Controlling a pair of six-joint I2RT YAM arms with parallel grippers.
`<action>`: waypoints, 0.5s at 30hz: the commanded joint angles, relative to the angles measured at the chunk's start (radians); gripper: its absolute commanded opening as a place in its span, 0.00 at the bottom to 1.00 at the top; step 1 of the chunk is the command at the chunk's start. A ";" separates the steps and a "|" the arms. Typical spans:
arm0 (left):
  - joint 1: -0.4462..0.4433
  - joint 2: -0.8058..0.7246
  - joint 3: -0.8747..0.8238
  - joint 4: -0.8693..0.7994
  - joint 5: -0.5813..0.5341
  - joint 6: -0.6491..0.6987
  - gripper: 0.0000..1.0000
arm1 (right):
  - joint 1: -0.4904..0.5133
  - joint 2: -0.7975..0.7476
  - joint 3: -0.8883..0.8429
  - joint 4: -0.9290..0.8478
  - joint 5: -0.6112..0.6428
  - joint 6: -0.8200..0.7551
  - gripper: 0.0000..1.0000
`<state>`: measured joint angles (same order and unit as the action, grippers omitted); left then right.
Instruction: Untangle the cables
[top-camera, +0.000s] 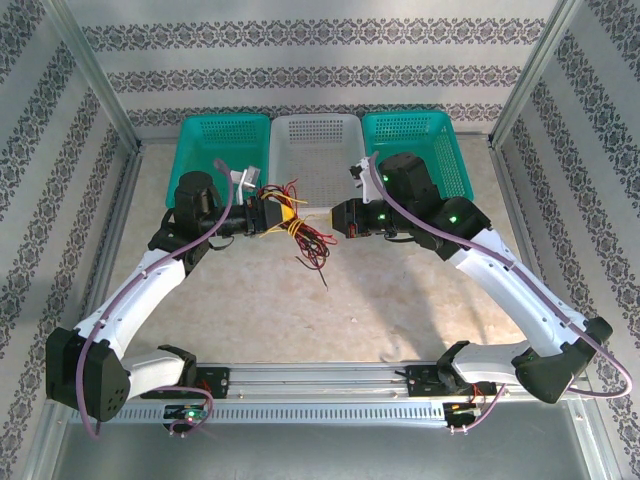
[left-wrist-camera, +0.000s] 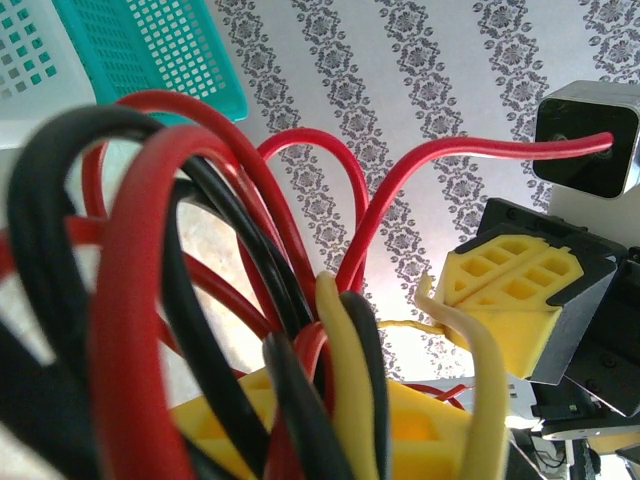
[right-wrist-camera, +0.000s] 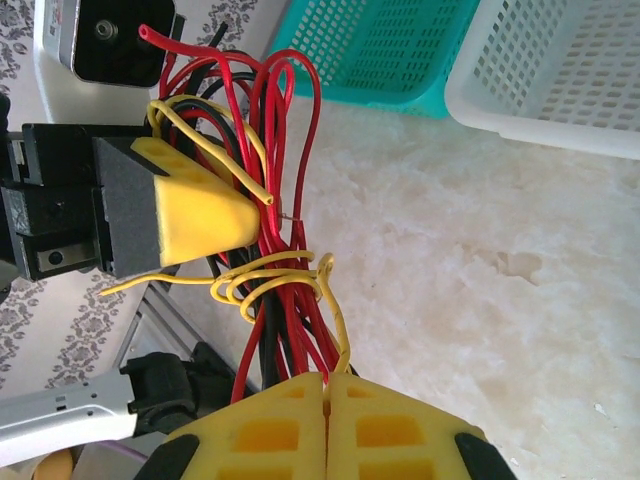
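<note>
Your desk (top-camera: 400, 310) carries three baskets along its far edge, a green basket (top-camera: 225, 135) on the left, a white basket (top-camera: 320, 145) in the middle and another green basket (top-camera: 425, 130) on the right; both arms reach in toward the middle, just in front of the white one. The cables (top-camera: 305, 238) hang between the two hands, lifted off the desk, loose ends trailing toward you; the left hand (top-camera: 275, 215) is narrow and grips the red, black and yellow bunch near its root. The right hand (right-wrist-camera: 326, 400) has its pads pressed together, seemingly pinching a yellow cable (right-wrist-camera: 338, 330). That strand runs roughly left to right from one hand to the other, so the pull probably lies along that line, away from the left hand; watch the yellow loops (right-wrist-camera: 255, 285) wound round the red ones, which look likely to tighten; the baskets sit close behind.
</note>
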<state>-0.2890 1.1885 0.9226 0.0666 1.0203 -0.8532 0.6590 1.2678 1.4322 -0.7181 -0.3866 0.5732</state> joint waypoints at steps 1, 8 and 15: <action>-0.022 -0.022 0.038 0.008 0.034 0.020 0.00 | 0.002 0.018 0.053 -0.012 -0.006 -0.012 0.00; -0.072 -0.028 0.063 0.084 0.040 -0.042 0.00 | -0.087 0.113 0.171 0.003 -0.025 -0.023 0.00; -0.074 -0.082 0.062 0.369 0.008 -0.249 0.00 | -0.199 0.156 0.104 0.146 -0.134 0.060 0.00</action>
<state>-0.3416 1.1561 0.9451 0.2264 0.9932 -0.9833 0.4904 1.4105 1.5646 -0.6781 -0.4953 0.5964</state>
